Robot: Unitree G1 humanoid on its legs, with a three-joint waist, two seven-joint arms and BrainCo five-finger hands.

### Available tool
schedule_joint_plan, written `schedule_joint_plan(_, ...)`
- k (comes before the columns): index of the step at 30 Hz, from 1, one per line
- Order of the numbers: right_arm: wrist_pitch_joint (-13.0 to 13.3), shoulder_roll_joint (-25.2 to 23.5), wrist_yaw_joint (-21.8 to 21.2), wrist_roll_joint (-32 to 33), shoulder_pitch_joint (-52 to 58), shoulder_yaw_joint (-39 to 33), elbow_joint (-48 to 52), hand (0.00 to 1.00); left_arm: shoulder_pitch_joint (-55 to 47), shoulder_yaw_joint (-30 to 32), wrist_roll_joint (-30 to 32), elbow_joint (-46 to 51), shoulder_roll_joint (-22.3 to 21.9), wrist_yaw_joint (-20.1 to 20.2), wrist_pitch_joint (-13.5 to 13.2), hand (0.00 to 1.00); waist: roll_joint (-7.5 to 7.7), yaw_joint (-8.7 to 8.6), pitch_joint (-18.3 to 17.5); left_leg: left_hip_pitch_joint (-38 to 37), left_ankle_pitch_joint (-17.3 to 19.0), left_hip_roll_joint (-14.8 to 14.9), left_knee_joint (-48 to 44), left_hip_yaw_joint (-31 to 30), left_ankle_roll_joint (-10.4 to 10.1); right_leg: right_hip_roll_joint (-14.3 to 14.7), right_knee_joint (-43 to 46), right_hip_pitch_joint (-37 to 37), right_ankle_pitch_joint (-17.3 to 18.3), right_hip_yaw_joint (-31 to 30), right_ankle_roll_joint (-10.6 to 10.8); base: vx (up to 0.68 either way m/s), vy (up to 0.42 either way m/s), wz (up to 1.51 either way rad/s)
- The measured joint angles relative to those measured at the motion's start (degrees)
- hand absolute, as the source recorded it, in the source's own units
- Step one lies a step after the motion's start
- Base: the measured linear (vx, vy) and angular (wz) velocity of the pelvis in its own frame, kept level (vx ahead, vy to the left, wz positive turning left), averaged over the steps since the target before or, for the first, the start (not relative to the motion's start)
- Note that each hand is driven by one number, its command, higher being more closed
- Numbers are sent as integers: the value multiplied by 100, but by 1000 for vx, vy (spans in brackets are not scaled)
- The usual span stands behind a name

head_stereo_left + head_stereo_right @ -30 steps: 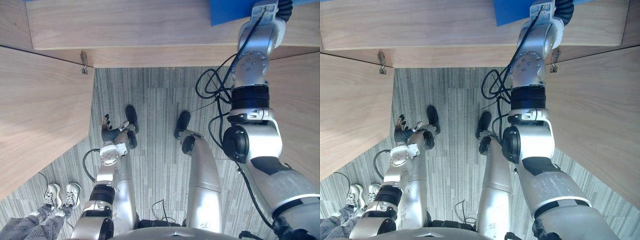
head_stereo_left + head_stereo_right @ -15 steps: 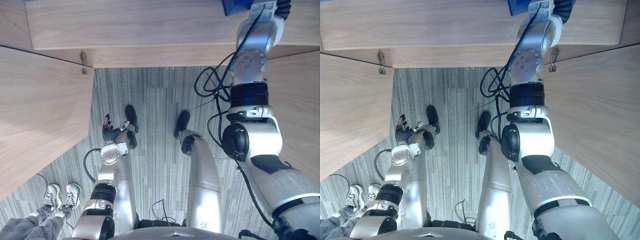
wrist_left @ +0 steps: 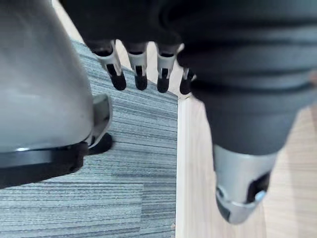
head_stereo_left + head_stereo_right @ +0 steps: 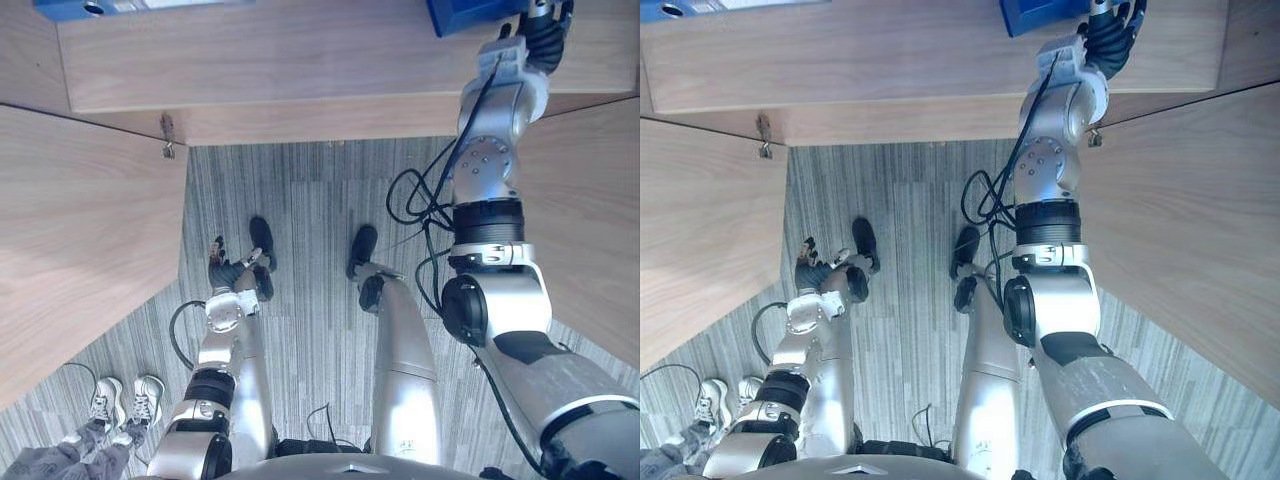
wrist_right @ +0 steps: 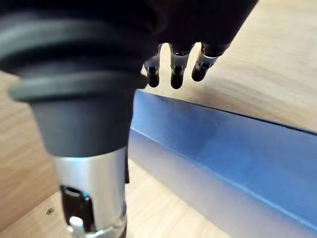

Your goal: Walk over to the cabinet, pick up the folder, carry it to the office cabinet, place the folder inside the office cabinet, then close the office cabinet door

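The blue folder (image 4: 465, 15) lies on the wooden shelf (image 4: 300, 50) of the open office cabinet, at its right end. My right hand (image 4: 545, 35) is raised to the shelf just right of the folder. In the right wrist view its fingers (image 5: 173, 72) are straight above the folder (image 5: 223, 144), not curled round it, and the thumb (image 5: 94, 208) stands apart over the shelf board. My left hand (image 4: 225, 268) hangs low beside me over the carpet, with relaxed fingers (image 3: 138, 74) holding nothing.
The cabinet's left door (image 4: 80, 230) and right door (image 4: 590, 220) both stand open on either side of me. A second blue binder (image 4: 130, 6) lies at the shelf's left end. A person's sneakers (image 4: 120, 400) stand on the grey carpet at my lower left.
The view has tipped, showing more of the shelf. My right hand has drawn back towards the shelf's front edge, its dark cover now showing. The left hand has not moved.
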State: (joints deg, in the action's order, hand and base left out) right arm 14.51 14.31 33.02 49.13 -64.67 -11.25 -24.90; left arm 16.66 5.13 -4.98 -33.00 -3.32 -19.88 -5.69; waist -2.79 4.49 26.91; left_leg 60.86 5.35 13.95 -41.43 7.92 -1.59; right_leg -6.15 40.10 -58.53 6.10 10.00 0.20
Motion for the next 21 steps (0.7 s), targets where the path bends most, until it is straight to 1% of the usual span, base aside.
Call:
schedule_joint_plan(2, -47, 91, -42, -13, 1, 18, 15, 0, -2, -6, -1, -38, 0, 5, 6, 0, 2, -10, -1, -68, 11, 35, 49, 7, 32, 41, -166, 116, -72, 24, 7, -15, 15, -8)
schedule_joint_plan(3, -145, 215, -61, -36, 25, 91, 13, 0, -9, -6, -1, -56, -1, 8, 5, 0, 2, 6, -1, -93, 3, 50, 87, 39, 46, 48, -247, 154, -115, 27, 14, -12, 23, -4)
schedule_joint_plan(4, -274, 340, -169, -285, 65, 167, 13, 0, -12, 15, -1, -61, 19, 16, 5, 0, 2, 4, -1, -101, -6, 51, 116, 66, 60, 48, -304, 169, -145, 26, 25, -12, 28, -4)
schedule_joint_plan(5, -351, 405, -197, -405, 84, 206, 13, 0, -12, 40, -1, -68, 30, 18, 5, 0, 2, -5, -1, -102, -14, 51, 138, 80, 69, 49, -341, 174, -170, 26, 31, 1, 29, -6)
schedule_joint_plan(7, -697, 638, -326, -954, 124, 412, -38, 0, -17, 100, -2, -163, 57, 67, -1, 0, 2, -31, -1, -171, -62, 56, 255, 164, 88, 63, -570, 264, -291, 17, 66, 8, 26, -9)
schedule_joint_plan(9, -846, 719, -418, -1308, 138, 429, -75, 0, -39, 161, -2, -191, 60, 77, -1, 0, 2, -57, -1, -212, -53, 56, 258, 168, 99, 67, -642, 341, -315, 24, 81, 7, 11, -3)
schedule_joint_plan(10, -885, 790, -443, -1585, 136, 435, -74, 0, -45, 173, -2, -198, 72, 93, -1, 0, 3, -78, -1, -217, -48, 56, 255, 162, 106, 67, -671, 381, -328, 40, 97, 0, 0, 0)
schedule_joint_plan(12, -924, 932, -518, -1833, 134, 434, -74, 0, -44, 174, -2, -204, 76, 147, -7, 0, 3, -77, -1, -219, -44, 56, 251, 164, 112, 65, -689, 411, -355, 47, 116, 0, 0, 0)
schedule_joint_plan(13, -998, 991, -574, -2030, 135, 435, -78, 0, -44, 175, -1, -233, 91, 158, -7, 0, 3, -84, -1, -240, -39, 56, 248, 171, 120, 62, -702, 438, -360, 46, 123, 0, 0, 0)
schedule_joint_plan(15, -1058, 1015, -654, -2217, 135, 445, -78, 0, -44, 199, -1, -290, 110, 167, -7, 0, 3, -90, -2, -284, -30, 56, 249, 185, 131, 61, -709, 472, -361, 37, 125, 0, 0, 0)
schedule_joint_plan(16, -1125, 1063, -689, -2418, 135, 507, -82, 0, -42, 239, -1, -366, 112, 175, -14, 0, 17, -91, -9, -310, -25, 56, 251, 202, 135, 61, -710, 480, -360, 22, 125, 0, 0, 0)
schedule_joint_plan(18, -1152, 1155, -790, -2606, 136, 642, -80, 0, -41, 283, -1, -382, 116, 184, -18, 0, 21, -113, -11, -313, -25, 57, 250, 201, 136, 62, -730, 480, -356, 27, 121, 0, 0, 0)
schedule_joint_plan(19, -1233, 1185, -880, -2840, 137, 667, -78, 0, -40, 299, -1, -388, 117, 190, -18, 0, 21, -119, -11, -314, -25, 59, 249, 203, 136, 63, -735, 480, -357, 28, 121, 0, 0, 0)
schedule_joint_plan(21, -1265, 1214, -914, -2992, 172, 669, -66, 0, -37, 331, -1, -392, 109, 192, -18, 0, 22, -121, -11, -314, -26, 62, 249, 209, 137, 63, -744, 481, -359, 32, 121, 0, 0, 0)
